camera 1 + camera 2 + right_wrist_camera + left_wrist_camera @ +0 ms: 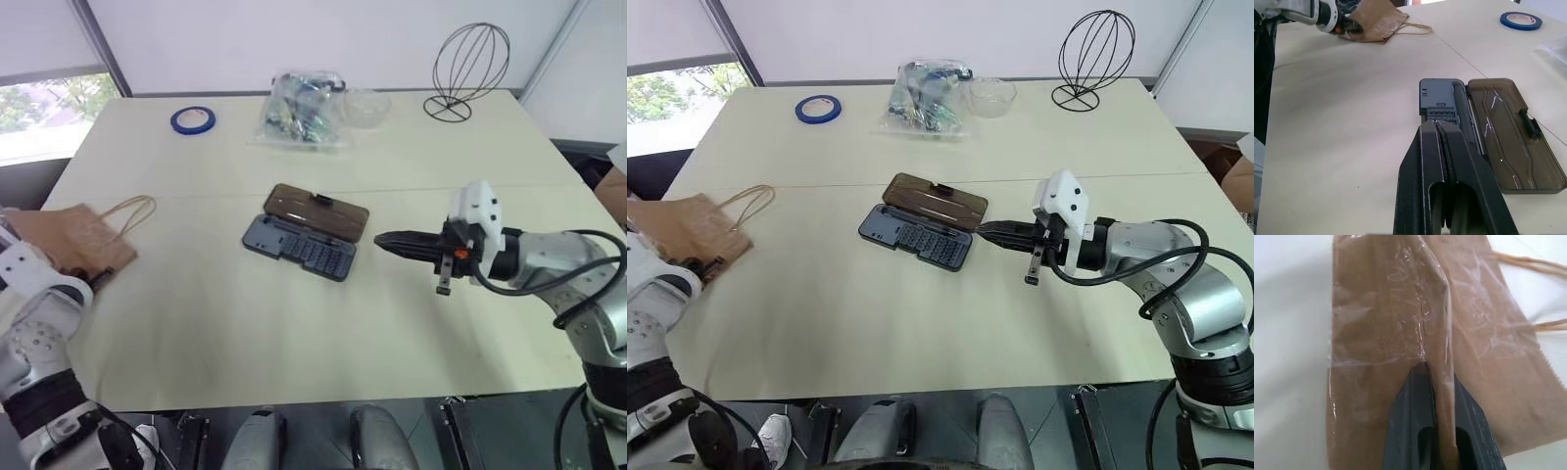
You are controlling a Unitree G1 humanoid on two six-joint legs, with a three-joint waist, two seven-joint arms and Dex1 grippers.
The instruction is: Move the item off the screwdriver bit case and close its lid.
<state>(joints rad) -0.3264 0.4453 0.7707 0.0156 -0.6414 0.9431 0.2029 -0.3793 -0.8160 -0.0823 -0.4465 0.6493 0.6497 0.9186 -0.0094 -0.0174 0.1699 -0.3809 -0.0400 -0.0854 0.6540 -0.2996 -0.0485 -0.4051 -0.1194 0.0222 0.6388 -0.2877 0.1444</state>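
Cream table [294, 323], white wall [294, 39], bright window [49, 113].

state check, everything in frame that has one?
kraft paper bag: off the case, flat at the table's left edge, pinched by the left gripper
screwdriver bit case: open, tray exposed
lid: folded back flat on the table
left gripper: jaws shut on the bag
right gripper: jaws shut, holding nothing, beside the case
plastic bag of parts: lying at the far side
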